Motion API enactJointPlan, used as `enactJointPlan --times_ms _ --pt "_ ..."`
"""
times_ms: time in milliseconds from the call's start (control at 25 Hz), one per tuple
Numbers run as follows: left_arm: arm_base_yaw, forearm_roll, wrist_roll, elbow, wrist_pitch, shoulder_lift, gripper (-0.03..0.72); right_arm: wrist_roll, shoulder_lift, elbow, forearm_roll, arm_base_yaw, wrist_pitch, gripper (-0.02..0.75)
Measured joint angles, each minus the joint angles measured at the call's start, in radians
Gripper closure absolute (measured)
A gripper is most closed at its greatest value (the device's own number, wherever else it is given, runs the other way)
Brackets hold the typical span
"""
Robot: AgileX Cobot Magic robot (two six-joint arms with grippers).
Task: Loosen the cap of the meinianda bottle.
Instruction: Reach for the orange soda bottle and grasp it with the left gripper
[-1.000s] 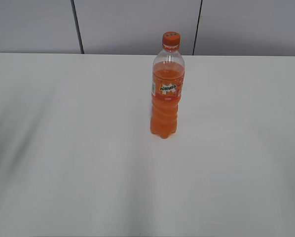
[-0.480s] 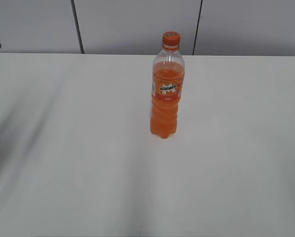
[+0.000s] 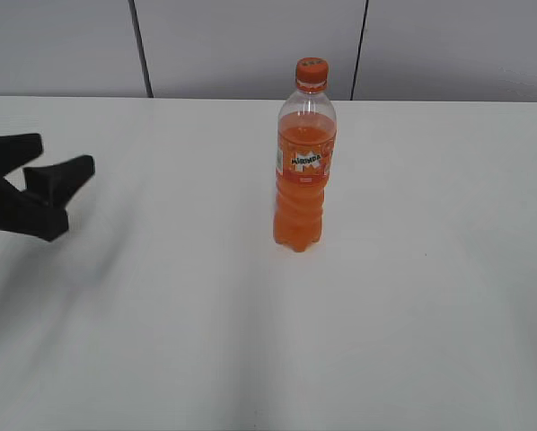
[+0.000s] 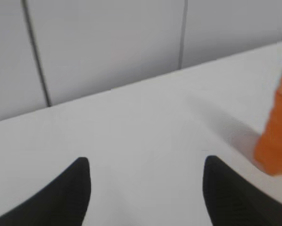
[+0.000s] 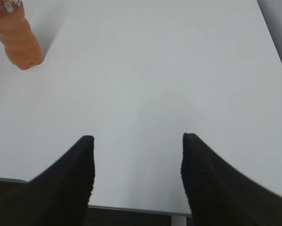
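The meinianda bottle (image 3: 303, 175) stands upright near the middle of the white table, full of orange drink, with an orange label. Its orange ribbed cap (image 3: 311, 71) sits on top. My left gripper (image 3: 57, 160) is open and empty at the far left, well apart from the bottle. In the left wrist view the open jaws (image 4: 145, 165) frame bare table, and the bottle's lower part (image 4: 277, 136) shows blurred at the right edge. My right gripper (image 5: 137, 139) is open and empty over the table's near edge; the bottle's base (image 5: 19, 42) shows at top left. It is outside the exterior view.
The white table (image 3: 412, 296) fills the exterior view. A grey panelled wall (image 3: 242, 45) with dark seams stands right behind its far edge. The table's front edge (image 5: 131, 209) shows below my right jaws.
My left gripper has come into the exterior view from the left edge and moved right toward the bottle. The bottle has not moved.
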Motion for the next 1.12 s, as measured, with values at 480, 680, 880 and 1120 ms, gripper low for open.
enactJointPlan --times_ms 480,680,880,1120 --pt "0.001 0.534 -0.177 -0.184 -0.097 0.250 0.235 0.000 0.000 0.000 0.000 0.000 0.000 0.296" --pt "0.001 0.654 -0.180 -0.277 -0.126 0.356 0.235 0.000 0.000 0.000 0.000 0.000 0.000 0.296" --pt "-0.040 0.658 -0.186 -0.354 -0.130 0.422 0.183 0.000 0.000 0.000 0.000 0.000 0.000 0.296" --pt "-0.161 0.634 -0.199 -0.458 -0.112 0.503 0.148 0.000 0.000 0.000 0.000 0.000 0.000 0.296"
